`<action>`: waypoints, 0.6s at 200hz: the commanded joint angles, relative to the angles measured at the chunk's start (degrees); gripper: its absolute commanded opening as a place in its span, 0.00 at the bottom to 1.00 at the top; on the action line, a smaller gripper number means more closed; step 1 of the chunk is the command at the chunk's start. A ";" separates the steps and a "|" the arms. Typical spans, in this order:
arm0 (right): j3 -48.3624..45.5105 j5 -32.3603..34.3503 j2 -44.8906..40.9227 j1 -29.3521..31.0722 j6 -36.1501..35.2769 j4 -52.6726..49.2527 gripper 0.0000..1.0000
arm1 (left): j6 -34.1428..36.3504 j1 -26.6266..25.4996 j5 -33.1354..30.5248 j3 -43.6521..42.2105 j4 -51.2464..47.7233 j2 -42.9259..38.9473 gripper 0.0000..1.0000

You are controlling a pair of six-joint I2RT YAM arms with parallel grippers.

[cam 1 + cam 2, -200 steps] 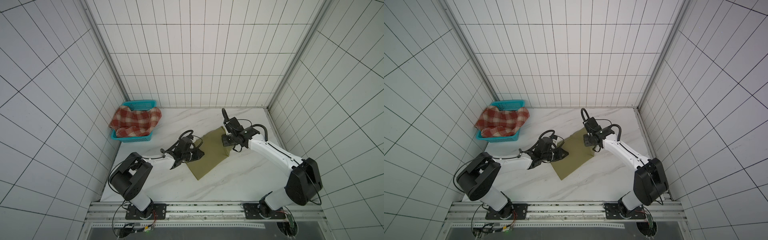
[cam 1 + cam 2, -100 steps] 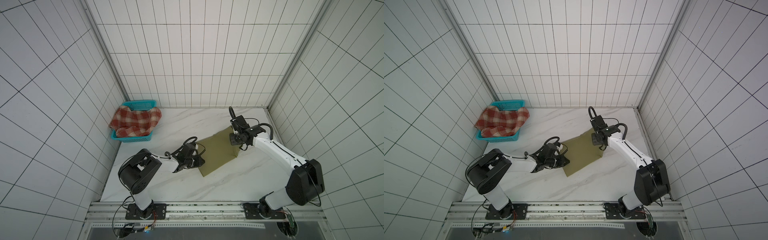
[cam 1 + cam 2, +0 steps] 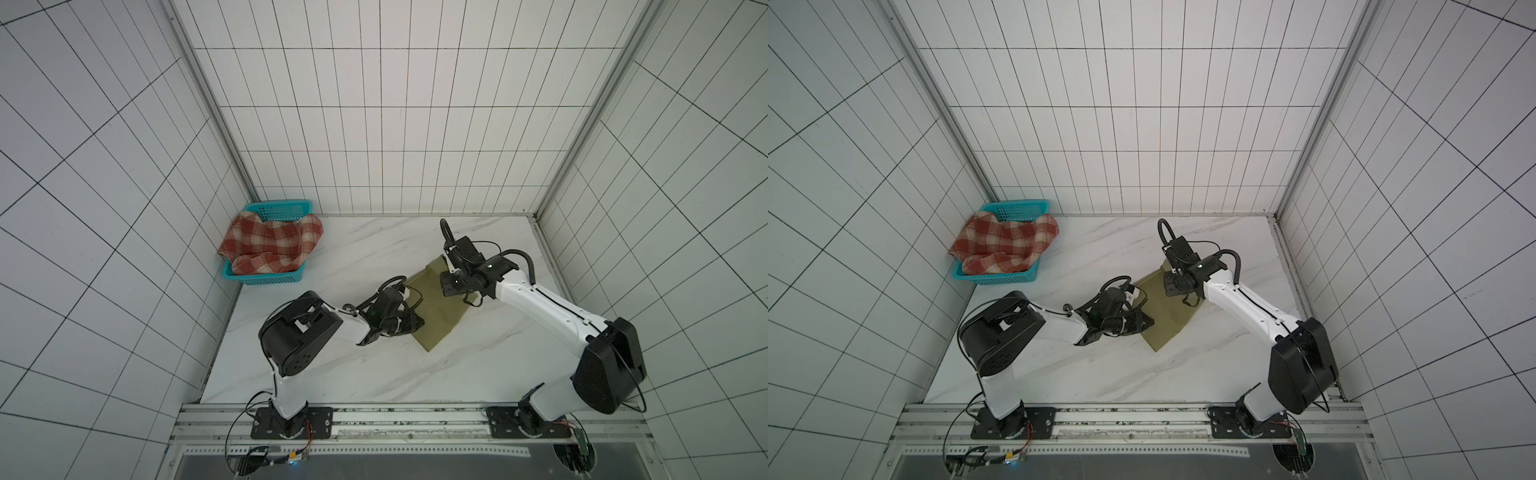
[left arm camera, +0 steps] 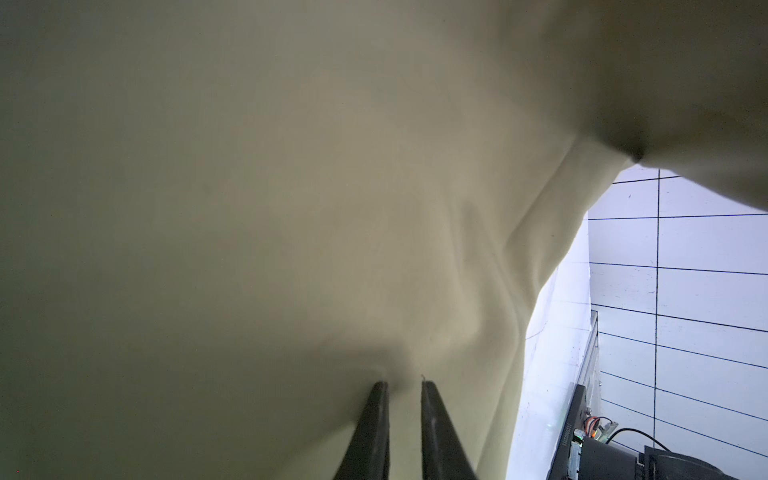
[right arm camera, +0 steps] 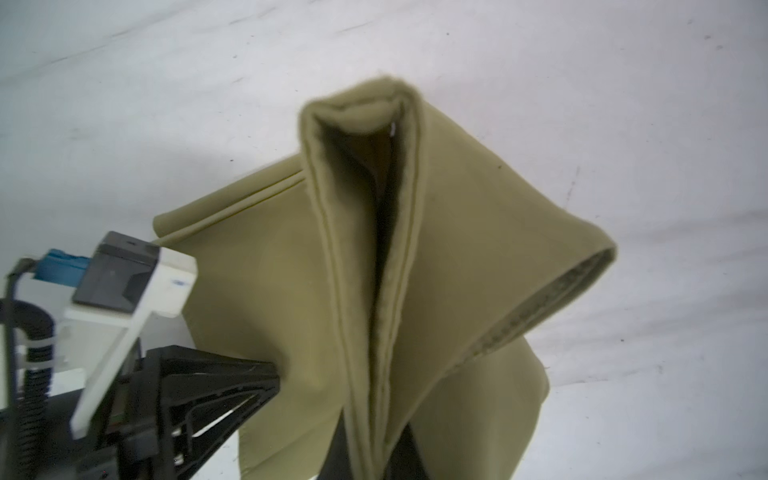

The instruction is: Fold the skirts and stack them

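— On the counter (image 3: 365, 374), who grips the olive skirt (image 3: 436, 320)?
— Left hand (image 4: 404, 388) presses near its edge, jaws parted; only the wrist view shows that. Right hand (image 3: 452, 286) clamps a lifted fold. Farther back, plaid skirt (image 3: 270, 245) fills the basket (image 3: 266, 280).

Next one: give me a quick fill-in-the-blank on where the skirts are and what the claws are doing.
The plaid skirt lies in the teal ____. The olive skirt is pressed down by the left claw and pinched by the ____. The left claw is ____ (part open/shut).
Missing: basket; right claw; part open.
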 commanded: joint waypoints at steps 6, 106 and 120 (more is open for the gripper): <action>-5.18 -5.16 -0.71 1.98 4.00 6.20 0.00 | -1.01 -0.43 -1.32 -0.50 -1.18 2.68 0.17; -4.91 1.13 1.57 3.92 2.09 6.16 0.00 | -1.12 -0.60 -2.06 -1.06 -2.27 -0.43 0.17; -3.90 0.76 1.78 3.95 1.56 5.54 0.00 | -0.81 -0.60 -1.97 -1.13 -3.09 -1.64 0.17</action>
